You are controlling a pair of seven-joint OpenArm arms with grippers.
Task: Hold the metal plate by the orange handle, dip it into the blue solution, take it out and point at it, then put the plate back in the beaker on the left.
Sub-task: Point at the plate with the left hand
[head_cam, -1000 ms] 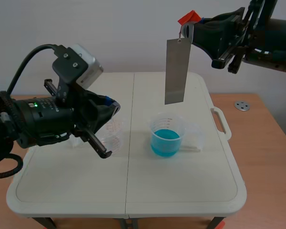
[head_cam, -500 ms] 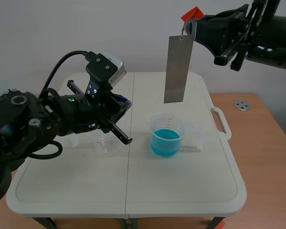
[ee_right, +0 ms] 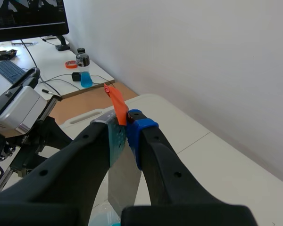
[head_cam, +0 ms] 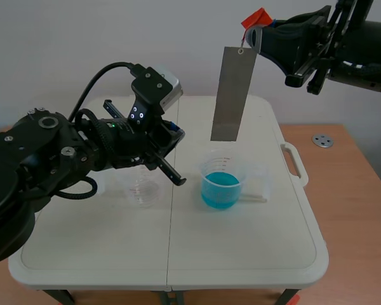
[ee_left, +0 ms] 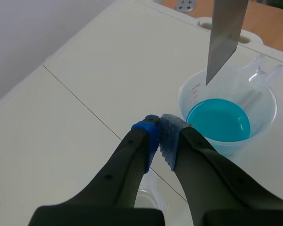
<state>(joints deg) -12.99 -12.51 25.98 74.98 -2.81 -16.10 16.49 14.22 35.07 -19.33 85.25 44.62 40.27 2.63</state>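
Observation:
The metal plate [head_cam: 229, 94] hangs in the air above the beaker of blue solution [head_cam: 221, 182], held by its orange handle [head_cam: 254, 18] in my right gripper [head_cam: 256, 37], which is shut on the handle [ee_right: 117, 107]. The plate's lower end [ee_left: 224, 33] hangs clear of the blue liquid [ee_left: 219, 120]. My left gripper [head_cam: 176, 177] is shut on nothing, its tips [ee_left: 159, 129] close to the blue beaker's rim, pointing toward the plate. An empty clear beaker [head_cam: 141, 186] stands on the table under the left arm.
The white folding table [head_cam: 178, 254] has a handle [head_cam: 294, 162] at its right edge. A small metal disc [head_cam: 322, 140] lies on the wooden surface to the right. The left arm's body covers much of the table's left side.
My left arm has moved right, toward the blue beaker and the plate, with its fingers shut. The plate has swung slightly; the right arm barely moved.

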